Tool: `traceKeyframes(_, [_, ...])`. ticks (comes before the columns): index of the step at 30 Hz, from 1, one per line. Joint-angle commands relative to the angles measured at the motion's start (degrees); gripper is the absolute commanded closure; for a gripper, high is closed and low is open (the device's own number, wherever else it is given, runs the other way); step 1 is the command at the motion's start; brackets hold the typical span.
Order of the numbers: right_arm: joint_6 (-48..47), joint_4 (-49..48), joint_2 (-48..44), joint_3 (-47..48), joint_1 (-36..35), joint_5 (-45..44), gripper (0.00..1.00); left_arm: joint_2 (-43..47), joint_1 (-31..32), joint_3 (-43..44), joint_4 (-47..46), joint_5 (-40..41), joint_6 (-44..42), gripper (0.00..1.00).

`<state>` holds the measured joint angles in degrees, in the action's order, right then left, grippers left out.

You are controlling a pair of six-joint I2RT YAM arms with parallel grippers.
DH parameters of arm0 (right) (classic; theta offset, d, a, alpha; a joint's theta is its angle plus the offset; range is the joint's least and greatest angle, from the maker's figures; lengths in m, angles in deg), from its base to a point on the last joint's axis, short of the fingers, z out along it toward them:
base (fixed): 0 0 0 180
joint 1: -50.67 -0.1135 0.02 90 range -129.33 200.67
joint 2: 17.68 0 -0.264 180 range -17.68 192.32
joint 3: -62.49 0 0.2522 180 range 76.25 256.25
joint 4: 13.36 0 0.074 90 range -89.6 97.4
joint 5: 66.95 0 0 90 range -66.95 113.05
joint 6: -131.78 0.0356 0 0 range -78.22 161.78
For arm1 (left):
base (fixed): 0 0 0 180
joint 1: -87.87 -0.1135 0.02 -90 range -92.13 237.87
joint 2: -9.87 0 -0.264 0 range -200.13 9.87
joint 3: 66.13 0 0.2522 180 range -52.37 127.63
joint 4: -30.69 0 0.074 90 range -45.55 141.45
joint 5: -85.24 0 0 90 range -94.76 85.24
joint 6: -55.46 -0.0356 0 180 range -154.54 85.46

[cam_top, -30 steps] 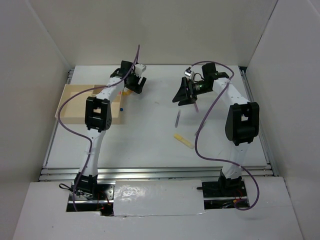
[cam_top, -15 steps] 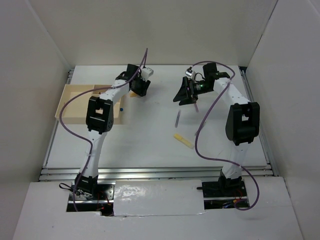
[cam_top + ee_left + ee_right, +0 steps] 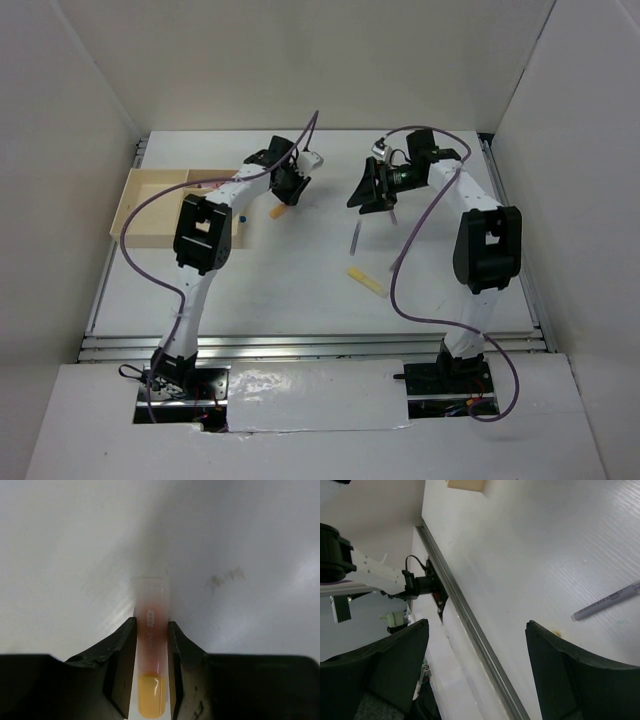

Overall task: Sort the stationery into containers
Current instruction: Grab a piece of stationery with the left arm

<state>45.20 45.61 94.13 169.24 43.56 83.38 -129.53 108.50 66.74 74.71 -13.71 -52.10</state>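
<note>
A fat highlighter [image 3: 151, 630] with a pink barrel and an orange-yellow cap lies on the white table between the fingers of my left gripper [image 3: 151, 622]. Both jaws press against its sides. From above, this left gripper [image 3: 289, 190] is just right of the pale wooden tray [image 3: 150, 205], and the highlighter [image 3: 278, 212] sticks out toward the near side. My right gripper [image 3: 368, 192] hangs wide open over mid-table with nothing in it [image 3: 477, 625]. A thin grey pen [image 3: 356, 237] [image 3: 607, 601] lies just below it. A yellow marker [image 3: 367, 281] lies nearer the front.
White walls close in the table on three sides. A metal rail [image 3: 310, 342] runs along the near edge. A small blue speck [image 3: 242, 213] sits by the tray's right wall. Purple cables loop over both arms.
My left gripper has swung right, away from the tray, and its jaws have closed in onto the highlighter. The right arm has hardly moved.
</note>
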Motion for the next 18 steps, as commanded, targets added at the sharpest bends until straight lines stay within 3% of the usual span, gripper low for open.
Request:
traceKeyframes(1, [0.8, -3.9, -6.16, -1.4, 0.78, -2.23, 0.16, 6.75, 0.3, -5.98, 3.76, -2.12, 3.4, 0.86])
traceKeyframes(5, [4.04, -8.02, -11.59, -7.27, 2.28, -4.96, 0.17, 14.74, -0.31, -13.71, -0.1, -7.56, 9.9, 1.0])
traceKeyframes(12, [6.16, -17.61, -25.04, -17.57, 3.69, -11.46, 0.18, 37.04, -4.27, -33.99, -17.59, -19.69, 33.17, 1.0])
traceKeyframes(18, [-0.87, -12.43, -36.3, -16.18, 5.09, -15.68, 0.22, 56.64, -4.01, -43.68, -23.49, -17.17, 39.25, 1.0])
